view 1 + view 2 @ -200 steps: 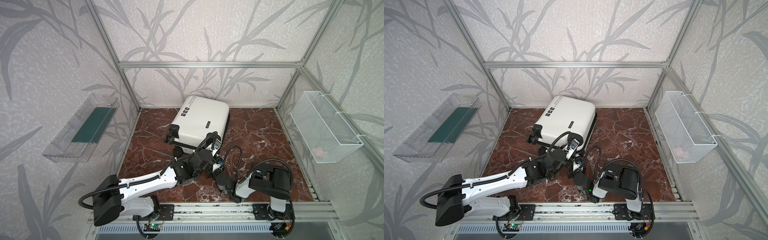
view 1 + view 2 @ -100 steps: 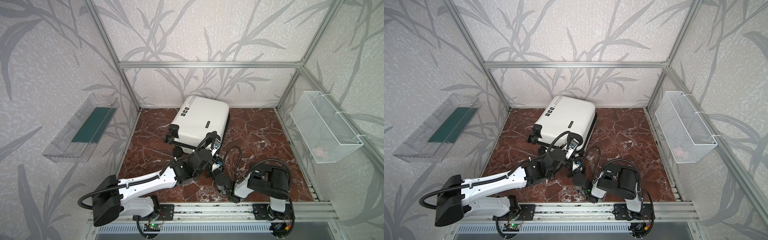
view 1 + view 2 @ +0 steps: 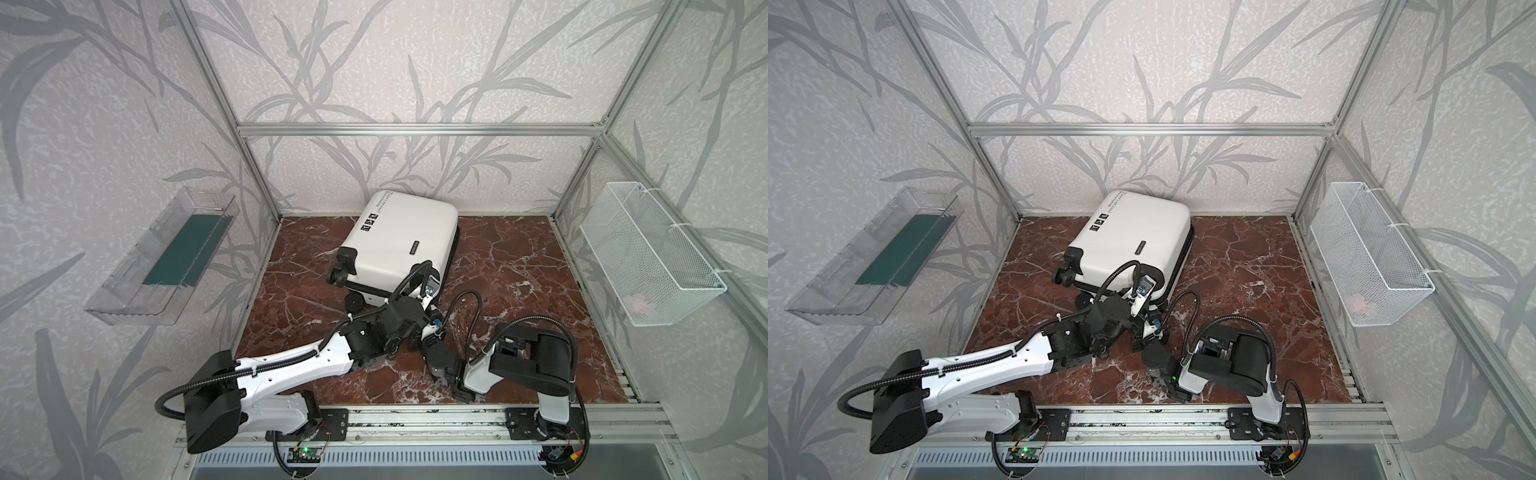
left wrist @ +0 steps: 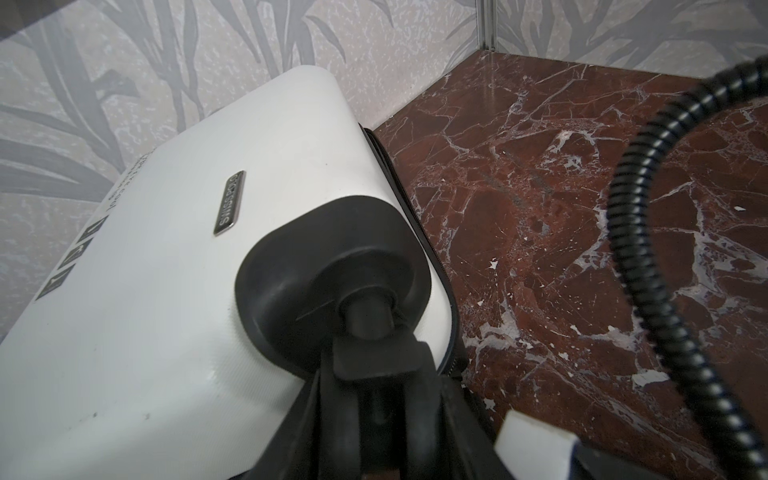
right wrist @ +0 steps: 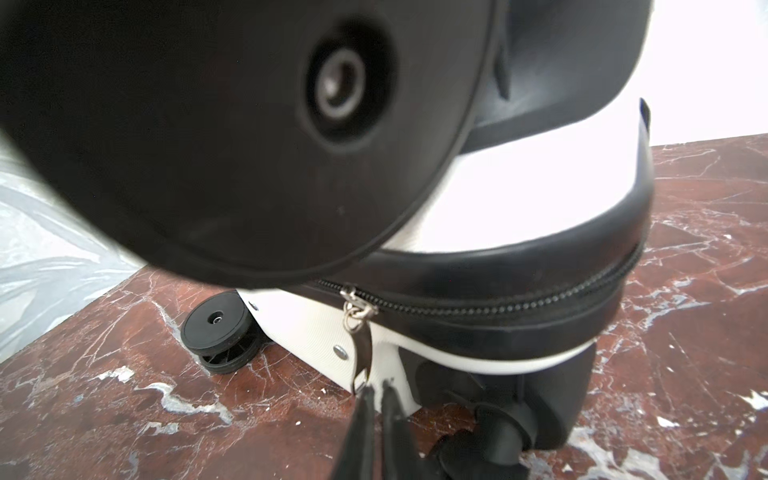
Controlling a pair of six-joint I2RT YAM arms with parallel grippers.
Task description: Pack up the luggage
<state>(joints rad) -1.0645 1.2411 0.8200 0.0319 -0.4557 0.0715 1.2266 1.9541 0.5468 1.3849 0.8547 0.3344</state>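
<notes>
The luggage [image 3: 399, 237] [image 3: 1133, 237] is a closed white hard-shell suitcase lying flat on the marble floor near the back wall. My left gripper [image 3: 415, 309] [image 4: 382, 415] is at its near right corner, shut on a black caster wheel [image 4: 374, 399] below the corner mount [image 4: 332, 274]. My right gripper [image 3: 426, 332] [image 5: 376, 388] is shut just under the same corner. Its fingertips [image 5: 361, 411] meet the end of the silver zipper pull [image 5: 361, 353], which hangs from the black zipper [image 5: 498, 311]; the pull lies against one fingertip, not in the slit between them.
A clear plastic tray [image 3: 124, 286] holding a green sheet hangs on the left wall. A white wire basket [image 3: 665, 232] with a pale pink thing [image 3: 638, 303] hangs on the right wall. Another suitcase wheel [image 5: 220, 332] rests on the floor nearby.
My right gripper's jaws have closed at the zipper pull. Both arms and the luggage stay almost where they were.
</notes>
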